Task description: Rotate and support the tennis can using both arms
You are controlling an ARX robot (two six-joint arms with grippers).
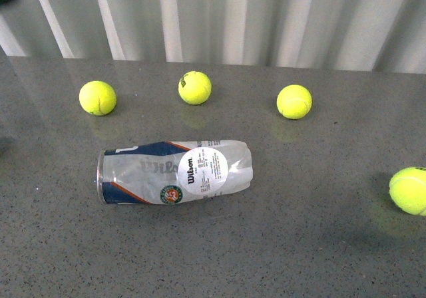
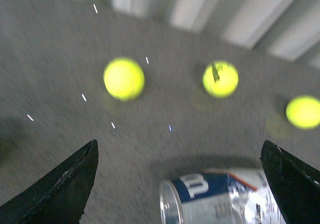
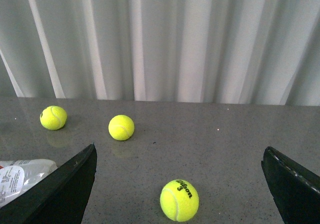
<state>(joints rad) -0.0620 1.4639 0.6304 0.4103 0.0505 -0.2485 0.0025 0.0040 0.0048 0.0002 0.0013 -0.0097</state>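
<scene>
The tennis can (image 1: 176, 171), a clear plastic tube with a navy, white and orange label, lies on its side on the grey table (image 1: 299, 245). Its metal-rimmed open end points to the robot's left, and a round white Wilson sticker faces up near the closed end. The left claw (image 2: 178, 149) is spread wide with the can's rim end showing between its black fingers in a blurred view, while the right claw (image 3: 180, 149), equally wide, holds nothing, the can's closed end lying just outside one finger.
</scene>
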